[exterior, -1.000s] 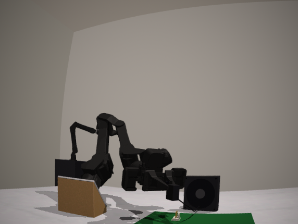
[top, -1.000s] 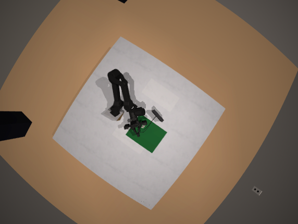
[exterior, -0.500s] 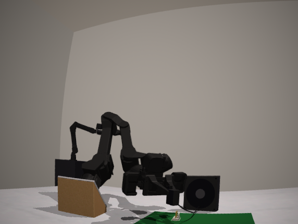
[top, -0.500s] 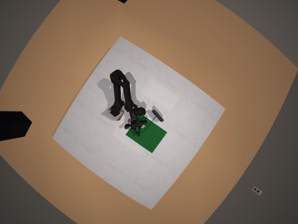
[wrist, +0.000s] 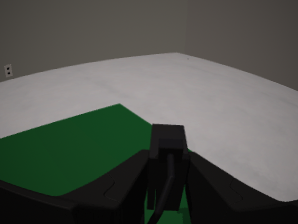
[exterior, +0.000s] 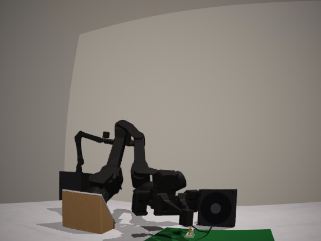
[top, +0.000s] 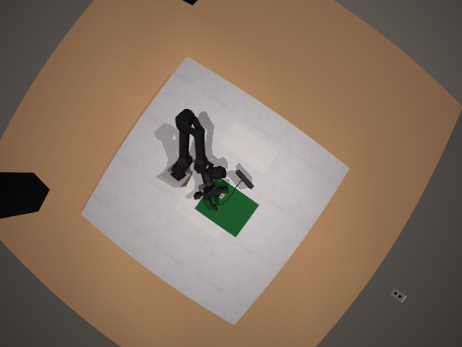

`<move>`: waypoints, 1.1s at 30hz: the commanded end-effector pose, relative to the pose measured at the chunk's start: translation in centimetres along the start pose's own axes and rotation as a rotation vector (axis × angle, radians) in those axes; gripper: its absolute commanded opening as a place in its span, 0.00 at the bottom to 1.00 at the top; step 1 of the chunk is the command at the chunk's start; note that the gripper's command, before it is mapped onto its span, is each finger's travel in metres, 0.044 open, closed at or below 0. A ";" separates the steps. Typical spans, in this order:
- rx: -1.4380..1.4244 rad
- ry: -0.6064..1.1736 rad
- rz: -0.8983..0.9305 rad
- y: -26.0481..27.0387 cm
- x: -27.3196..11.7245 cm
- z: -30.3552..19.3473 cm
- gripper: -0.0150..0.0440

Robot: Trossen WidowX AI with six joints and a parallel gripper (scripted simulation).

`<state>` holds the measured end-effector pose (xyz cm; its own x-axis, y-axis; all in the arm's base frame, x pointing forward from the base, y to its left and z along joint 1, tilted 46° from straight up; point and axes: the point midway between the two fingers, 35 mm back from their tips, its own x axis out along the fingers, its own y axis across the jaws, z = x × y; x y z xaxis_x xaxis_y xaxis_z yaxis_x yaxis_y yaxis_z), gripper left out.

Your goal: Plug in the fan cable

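My gripper (exterior: 186, 207) (wrist: 166, 159) is shut on the fan's plug, a black block (exterior: 186, 219) (wrist: 169, 134). The plug is upright above the green board (top: 238, 215) (exterior: 250, 235) (wrist: 85, 145). The small white header (top: 222, 196) (exterior: 189, 235) with yellowish pins stands on the board. In the exterior view the plug's bottom is above the header and slightly left of it, with a small gap in that view. The header is hidden in the wrist view. A thin black cable (top: 233, 198) (exterior: 206, 231) (wrist: 163, 205) runs from the plug to the fan (top: 245, 179) (exterior: 215, 208).
The square black fan stands upright beside the board, close to the gripper's right in the exterior view. A brown wedge-shaped block (exterior: 82, 211) stands near the arm's base. Pale rectangles (top: 249, 146) mark the white table top (top: 283, 161). A dark box (exterior: 70, 183) is behind the block.
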<state>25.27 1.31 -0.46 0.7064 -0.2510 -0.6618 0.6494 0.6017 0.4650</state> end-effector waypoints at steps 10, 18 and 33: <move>0.003 -0.004 -0.006 -0.2 0.2 -1.2 0.25; 0.003 -0.004 -0.006 -0.2 0.4 -2.0 0.25; 0.003 -0.003 -0.007 -0.4 0.6 -3.4 0.25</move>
<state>24.63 3.39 -2.76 0.7028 -0.2511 -0.6656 0.6520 0.6014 0.4616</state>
